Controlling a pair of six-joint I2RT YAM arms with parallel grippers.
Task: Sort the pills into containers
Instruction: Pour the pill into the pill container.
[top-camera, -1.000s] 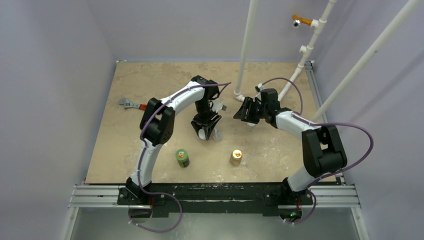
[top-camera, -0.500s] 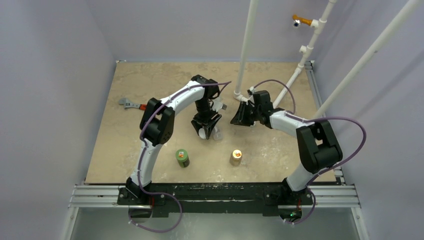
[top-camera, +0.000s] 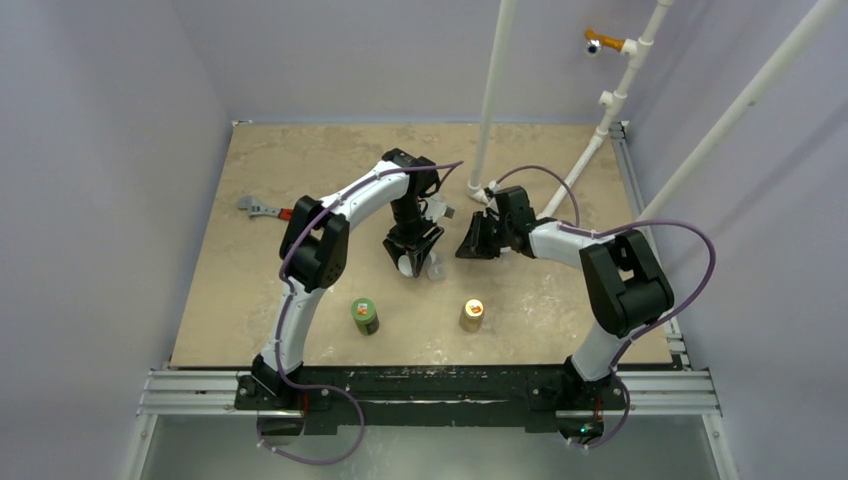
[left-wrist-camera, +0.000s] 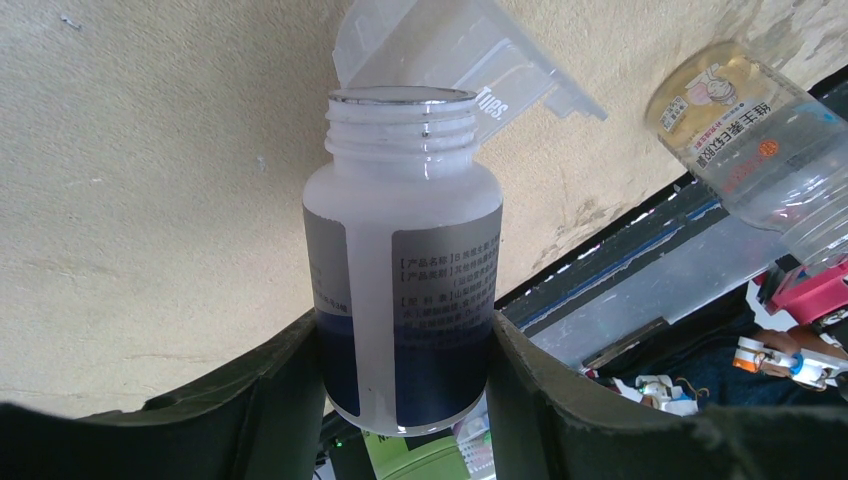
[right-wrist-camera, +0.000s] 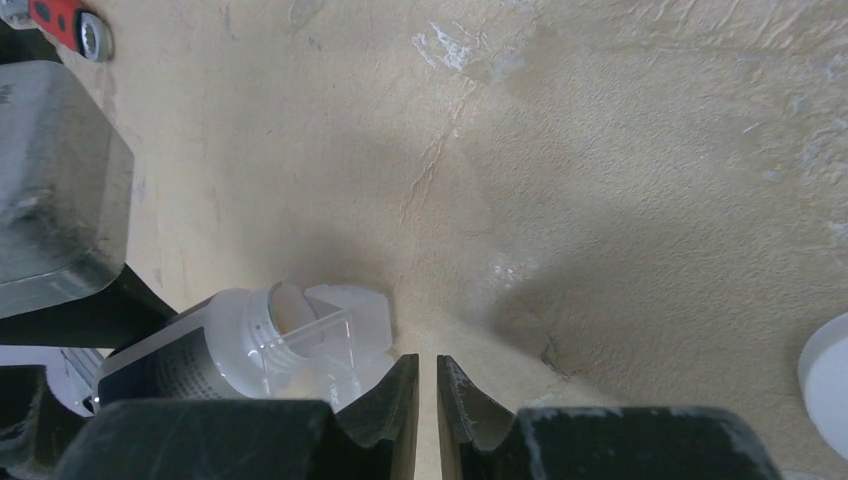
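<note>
The small clear rectangular plastic case (left-wrist-camera: 445, 45) lies on the beige worktop (top-camera: 300, 170) with its lid flipped open. No pills can be made out in any view.

Right at the case's open side is the mouth of an uncapped white plastic bottle with a dark blue label (left-wrist-camera: 405, 270). Whether the two touch cannot be told. The bottle is tilted toward the case, and the left claw (left-wrist-camera: 400, 335) pinches it around the body.

Just beside the case, on its other side, the right claw (right-wrist-camera: 427, 375) hangs low over the worktop. Its fingers are pressed almost together, with nothing seen in the slit between them.

A green bottle (top-camera: 364, 315) and a tan-orange bottle (top-camera: 471, 314) stand well apart from the case, toward the arm bases.

This looks like the tipping-out step. The next move probably brings the right claw to the case, with the left claw and the bottle kept still.
</note>
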